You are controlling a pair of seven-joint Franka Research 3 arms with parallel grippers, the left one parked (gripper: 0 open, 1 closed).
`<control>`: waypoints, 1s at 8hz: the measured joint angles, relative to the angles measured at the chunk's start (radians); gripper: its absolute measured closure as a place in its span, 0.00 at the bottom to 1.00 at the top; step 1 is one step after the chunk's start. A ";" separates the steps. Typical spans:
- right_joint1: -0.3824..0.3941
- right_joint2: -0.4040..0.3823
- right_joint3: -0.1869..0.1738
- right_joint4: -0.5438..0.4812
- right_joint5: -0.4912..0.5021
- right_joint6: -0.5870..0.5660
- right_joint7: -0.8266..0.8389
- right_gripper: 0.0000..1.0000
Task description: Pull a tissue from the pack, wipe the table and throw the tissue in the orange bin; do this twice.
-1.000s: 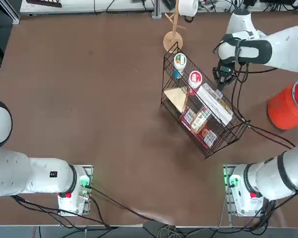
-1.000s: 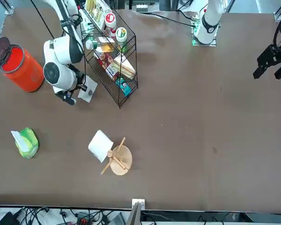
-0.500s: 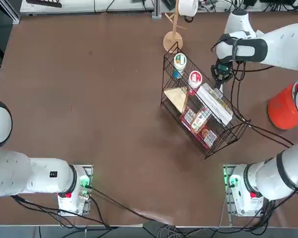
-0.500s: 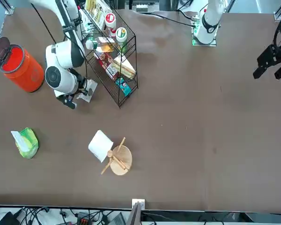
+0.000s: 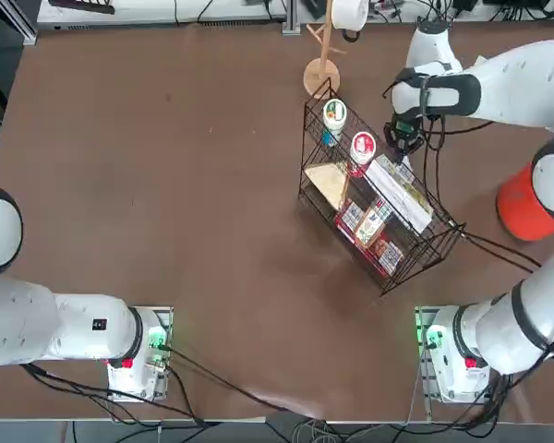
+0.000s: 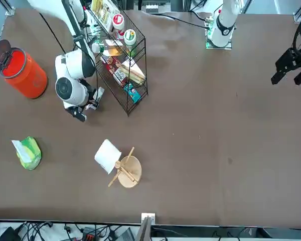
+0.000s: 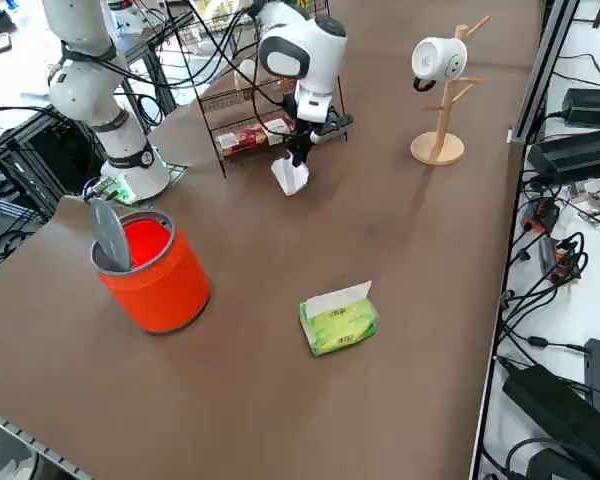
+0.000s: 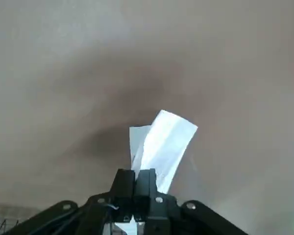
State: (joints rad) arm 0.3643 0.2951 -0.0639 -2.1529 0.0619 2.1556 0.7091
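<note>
My right gripper (image 8: 135, 182) is pinched tight on a white tissue (image 8: 161, 142), fingers closed with no gap, tissue hanging down so its free end is just above the table (image 7: 400, 230) for wiping. I'm low, just beside the black wire basket (image 6: 121, 55), on its side facing the orange bin (image 7: 152, 270). The bin stands near, lid tipped open, probably ready for the drop. The pack (image 7: 338, 322) sits well apart from the basket, beyond the bin, next sheet sticking up for the second pull. Wooden mug stand (image 7: 440, 95) near the basket, out of my way.
</note>
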 joint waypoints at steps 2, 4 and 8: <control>0.011 0.023 0.001 0.000 0.000 0.010 0.001 0.99; 0.030 0.046 0.002 0.001 0.002 0.040 0.013 0.99; 0.073 0.052 0.009 0.021 0.002 0.063 0.078 0.99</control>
State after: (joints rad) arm 0.4370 0.3469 -0.0549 -2.1321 0.0635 2.2183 0.7868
